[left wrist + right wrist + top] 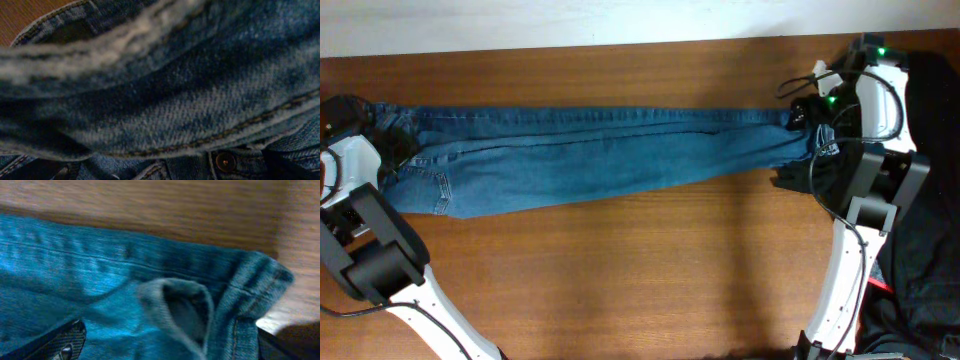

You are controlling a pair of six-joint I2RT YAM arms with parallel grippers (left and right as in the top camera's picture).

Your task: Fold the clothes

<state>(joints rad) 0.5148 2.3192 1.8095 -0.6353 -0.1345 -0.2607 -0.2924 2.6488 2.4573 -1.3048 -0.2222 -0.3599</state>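
The jeans (600,160) are laid out at full length along the far half of the desk (620,280), with the waist near the left edge and the hems near the right edge. Denim of this kind is judged to be fairly heavy, limp rather than stiff, and rough enough not to slip from a pinch. The thick seams and waistband are expected to resist a sharp crease. Hold is best taken at the doubled parts, the waistband at one end and the stitched hem (250,280) at the other, so that a single layer is not lifted alone.

The left end effector (395,150) is placed at the waist. It is spread wide. The right end effector (807,128) is at the hems. Its fingers (65,342) are seen wide apart with the hem lying between them, and nothing is pinched.

The whole garment and both arms are given only by the overhead view. A metal rivet (225,161) and the weave are shown only by the left wrist view, and the curled-open leg end only by the right wrist view.
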